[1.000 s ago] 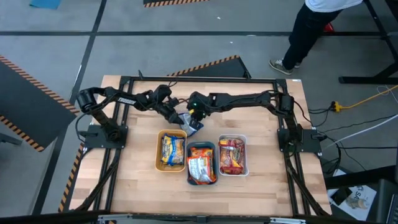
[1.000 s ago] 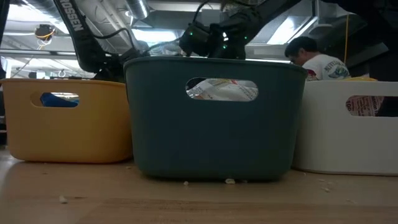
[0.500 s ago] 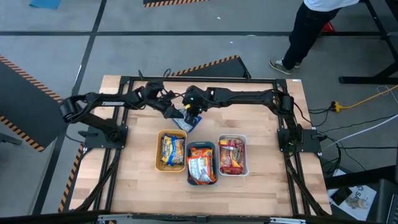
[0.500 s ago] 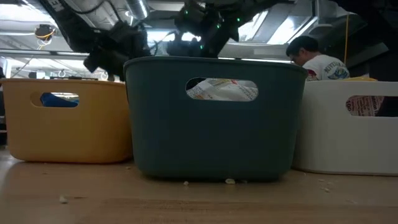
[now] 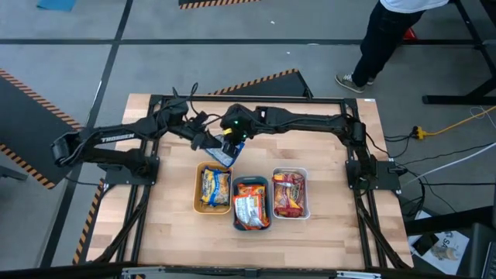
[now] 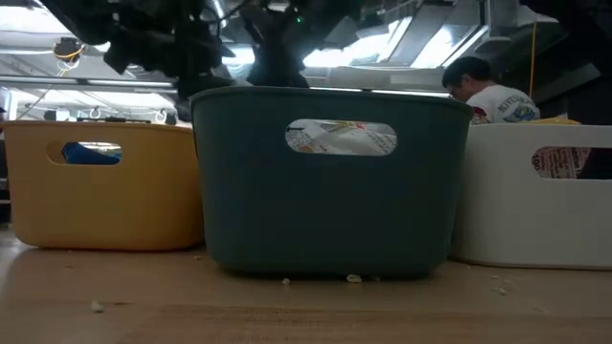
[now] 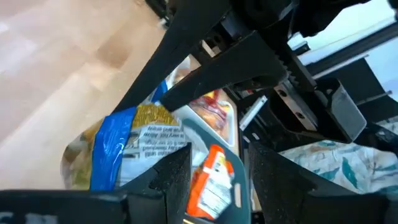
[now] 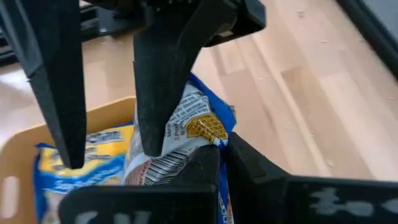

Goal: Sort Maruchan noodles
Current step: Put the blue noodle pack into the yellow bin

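A blue-white Maruchan packet hangs over the far end of the yellow-orange tray. My right gripper is shut on it and reaches in from the table's right. My left gripper is open just left of the packet, which lies beside the gap between its fingers in the left wrist view. More packets lie in the trays: yellow in the yellow-orange one, orange in the teal one, red-brown in the white one. In the low view the trays hide the held packet. My right gripper pinches the blue-white packet by an edge at one end between its two fingers, slanting down from the table's right. The packet is lifted clear and hangs tilted below the fingers, above the yellow-orange tray. My left gripper: one finger stands against the packet, and I cannot tell whether it touches.
The three trays stand side by side in the table's middle, seen from the low view as yellow-orange, teal and white. Bare wood lies near and left of them. A person stands beyond the table's far right corner.
Both grippers have moved toward the table's left edge, carrying the blue-white packet from beyond the teal tray to above the yellow-orange tray's far end. The left arm has drawn back, and its elbow has swung out toward the left.
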Motion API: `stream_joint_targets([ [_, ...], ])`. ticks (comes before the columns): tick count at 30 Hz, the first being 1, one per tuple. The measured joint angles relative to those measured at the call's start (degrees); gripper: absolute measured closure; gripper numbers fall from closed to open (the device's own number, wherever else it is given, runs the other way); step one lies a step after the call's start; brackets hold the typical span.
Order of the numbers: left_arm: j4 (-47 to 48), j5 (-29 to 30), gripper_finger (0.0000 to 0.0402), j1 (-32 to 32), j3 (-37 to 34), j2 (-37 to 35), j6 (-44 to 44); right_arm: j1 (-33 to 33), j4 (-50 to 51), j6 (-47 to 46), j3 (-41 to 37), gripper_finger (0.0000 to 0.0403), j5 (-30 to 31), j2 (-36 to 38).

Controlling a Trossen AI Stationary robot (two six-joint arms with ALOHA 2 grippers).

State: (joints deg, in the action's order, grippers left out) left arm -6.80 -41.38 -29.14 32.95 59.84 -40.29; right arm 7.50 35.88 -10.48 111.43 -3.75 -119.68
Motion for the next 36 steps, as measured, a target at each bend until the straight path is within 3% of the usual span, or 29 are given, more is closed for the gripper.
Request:
stream_joint_targets([
  [7, 5.3, 6.5, 0.0246, 8.8, 0.0, -4.7, -3.1, -4.9, -0.1, -6.0, 0.4, 0.0403, 0.5, 0.0],
  [23, 8.6, 21.6, 0.0246, 28.2, -0.2, -6.0, -7.4, -17.3, -3.5, -16.2, 0.4, 0.0403, 12.3, -3.3],
  [31, 13.1, 31.0, 0.0246, 30.9, 0.0, -6.1, -7.1, -17.9, -5.5, -19.1, 0.6, 0.0403, 10.5, -6.5],
  [36, 13.2, 32.2, 0.0246, 31.0, 0.0, -6.1, -5.8, -18.2, -4.7, -17.7, 0.6, 0.0391, 9.1, -6.4],
])
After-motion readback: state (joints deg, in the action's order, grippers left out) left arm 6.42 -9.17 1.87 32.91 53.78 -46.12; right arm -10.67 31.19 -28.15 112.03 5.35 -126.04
